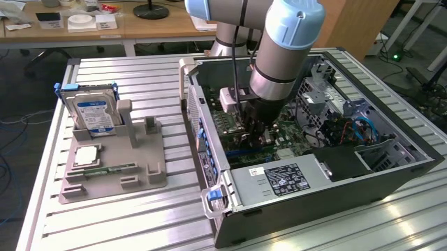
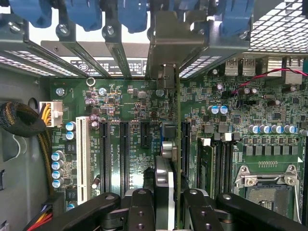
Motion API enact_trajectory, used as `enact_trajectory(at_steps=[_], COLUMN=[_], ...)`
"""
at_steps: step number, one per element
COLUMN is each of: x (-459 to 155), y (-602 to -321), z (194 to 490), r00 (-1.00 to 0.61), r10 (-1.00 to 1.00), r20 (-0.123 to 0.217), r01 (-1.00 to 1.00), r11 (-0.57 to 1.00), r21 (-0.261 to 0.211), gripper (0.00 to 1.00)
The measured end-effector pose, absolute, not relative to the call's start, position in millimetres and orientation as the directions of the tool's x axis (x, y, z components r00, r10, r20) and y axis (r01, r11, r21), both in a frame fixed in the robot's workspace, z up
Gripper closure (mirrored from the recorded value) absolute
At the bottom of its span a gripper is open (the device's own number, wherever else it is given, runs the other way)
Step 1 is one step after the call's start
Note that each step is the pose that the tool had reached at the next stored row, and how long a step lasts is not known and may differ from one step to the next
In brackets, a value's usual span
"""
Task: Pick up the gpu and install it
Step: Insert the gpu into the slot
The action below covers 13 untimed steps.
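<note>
Your gripper (image 2: 166, 204) is down inside the case (image 1: 314, 201) and clamped on the gpu (image 2: 164, 185). You've got the card edge-on between the two fingers (image 2: 141, 209), standing upright over the motherboard (image 2: 130, 103). Its metal bracket (image 2: 175, 43) sits at the rear slot openings, right among the blue latches (image 2: 132, 12). The card's green edge runs just beside a long black slot (image 2: 185, 144); whether it's seated, you can't tell. In the exterior view your arm (image 1: 283, 52) drops straight into the case. Over on the exterior view's left, well apart, the hard drive (image 1: 94, 112) stands upright in its holder (image 1: 115, 175) on the table (image 1: 140, 219).
</note>
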<state>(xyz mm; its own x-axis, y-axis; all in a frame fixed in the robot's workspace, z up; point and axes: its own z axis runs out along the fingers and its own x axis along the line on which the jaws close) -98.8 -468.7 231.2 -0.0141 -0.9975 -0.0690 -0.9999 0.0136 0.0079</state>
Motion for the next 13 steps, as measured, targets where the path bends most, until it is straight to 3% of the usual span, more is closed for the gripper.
enact_trajectory(at_steps=[13], x=[-98.8], y=[-468.8], z=[227.9], r00=[-0.014], r10=[-0.998], r20=[-0.069], r01=[-1.000], r11=[0.014], r21=[0.008], gripper=[0.72])
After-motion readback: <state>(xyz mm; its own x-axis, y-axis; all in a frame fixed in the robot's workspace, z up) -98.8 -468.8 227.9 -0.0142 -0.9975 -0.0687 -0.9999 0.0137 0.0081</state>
